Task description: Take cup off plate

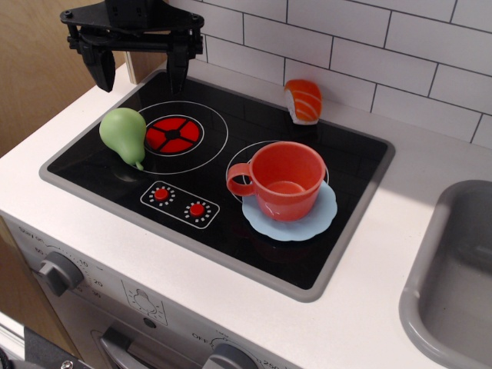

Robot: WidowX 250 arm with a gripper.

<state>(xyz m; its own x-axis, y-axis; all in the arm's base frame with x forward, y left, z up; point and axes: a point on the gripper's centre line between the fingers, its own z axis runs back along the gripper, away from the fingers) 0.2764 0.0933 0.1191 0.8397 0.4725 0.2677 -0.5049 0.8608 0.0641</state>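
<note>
Upright on its plate (315, 221), cup (286, 181) sits unobstructed; pear (124, 134), sushi (304, 100) nearby, hand (140, 71) spread wide

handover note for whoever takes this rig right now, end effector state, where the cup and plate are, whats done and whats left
End effector: open, empty, hanging above the back left corner of the stovetop, well away from the cup.
Cup: upright on the plate, at the front right burner, handle pointing left.
Done: nothing; no grasp yet.
Left: move over the cup, grasp it, lift it off, set it down beside the plate.
</note>
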